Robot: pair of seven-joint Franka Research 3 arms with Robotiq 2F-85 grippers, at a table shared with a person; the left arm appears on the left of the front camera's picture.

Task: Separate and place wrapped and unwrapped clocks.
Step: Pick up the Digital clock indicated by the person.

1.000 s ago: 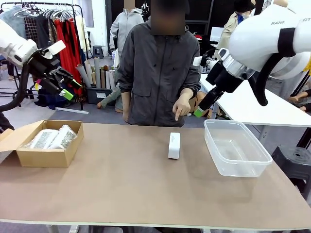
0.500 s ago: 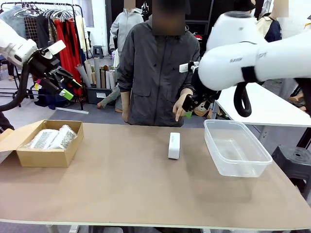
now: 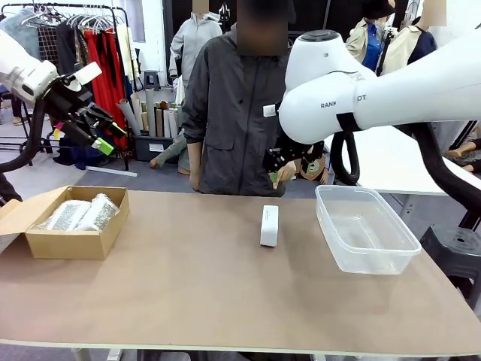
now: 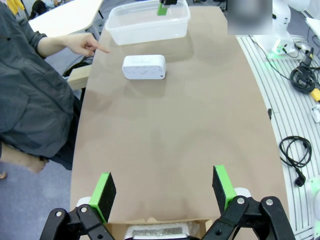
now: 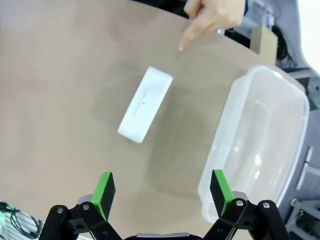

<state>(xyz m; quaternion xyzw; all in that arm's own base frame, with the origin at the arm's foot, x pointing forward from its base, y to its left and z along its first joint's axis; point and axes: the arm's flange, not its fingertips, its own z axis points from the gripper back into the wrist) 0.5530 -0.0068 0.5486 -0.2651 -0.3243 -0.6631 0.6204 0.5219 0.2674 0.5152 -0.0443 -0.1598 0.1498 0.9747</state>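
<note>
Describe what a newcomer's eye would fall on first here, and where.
The bulky white right arm looms over the far side of the brown table. Beneath it, a person's hand points at the small smooth white rectangular block mid-table, beside a clear plastic tub.

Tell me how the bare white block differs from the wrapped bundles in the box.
The smooth white rectangular block is bare; the two lumpy bubble-wrap bundles are wrapped. The block sits on the brown table; the bundles lie side by side in the brown cardboard box. The block looks smaller than either bundle. Both are whitish and oblong.
</note>
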